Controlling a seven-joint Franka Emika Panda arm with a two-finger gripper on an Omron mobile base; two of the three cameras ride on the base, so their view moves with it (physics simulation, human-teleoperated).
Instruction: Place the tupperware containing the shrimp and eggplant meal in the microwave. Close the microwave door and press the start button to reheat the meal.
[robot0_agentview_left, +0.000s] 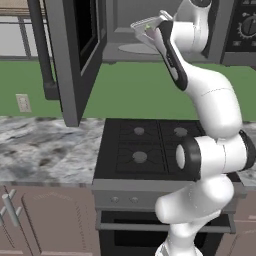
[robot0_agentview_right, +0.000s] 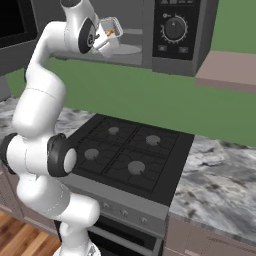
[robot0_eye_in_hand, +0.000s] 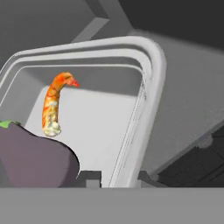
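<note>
Your hand view gets right inside the tupperware (robot0_eye_in_hand: 109, 109): orange shrimp (robot0_eye_in_hand: 54, 105), purple eggplant (robot0_eye_in_hand: 30, 159). Your claw (robot0_eye_in_hand: 117, 177) pinches its rim, tilted at the open microwave (robot0_agentview_right: 175, 35), stove (robot0_agentview_left: 150, 145) below.

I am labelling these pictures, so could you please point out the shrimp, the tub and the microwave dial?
shrimp (robot0_eye_in_hand: 54, 105), hand view, mid-body.
tub (robot0_eye_in_hand: 151, 83), hand view, pale rim.
microwave dial (robot0_agentview_right: 175, 28), right base view, knob centre.
</note>
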